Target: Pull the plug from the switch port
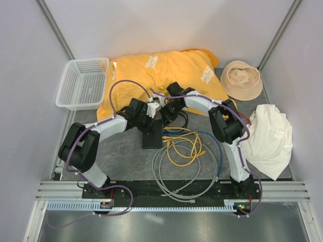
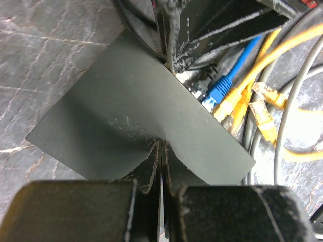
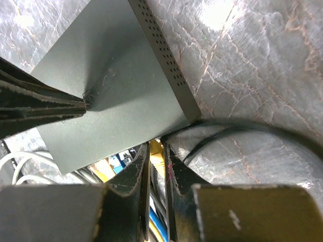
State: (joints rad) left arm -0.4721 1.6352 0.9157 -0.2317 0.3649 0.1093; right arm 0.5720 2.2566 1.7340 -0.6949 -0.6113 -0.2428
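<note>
Seen from above: one switch [image 1: 151,137], yellow cables [image 1: 187,151] coiled just right of it.

Via left wrist: left gripper [image 2: 161,151] shut, empty, pressed onto switch top. One blue plug [image 2: 218,92], apparently seated in switch edge, so pull judged undone.

Via right wrist: right gripper [image 3: 157,151] narrowed to a slit beside switch corner. Probably gripping something thin.

Flat dark-grey switch [image 2: 126,131], blue plug [image 2: 218,91] and yellow plug [image 2: 229,104] in its ports.

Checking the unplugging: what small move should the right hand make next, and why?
Probably tighten the right hand on the plug: yellow shows between its narrow fingers at the port edge, and the shut left hand pins the switch.
</note>
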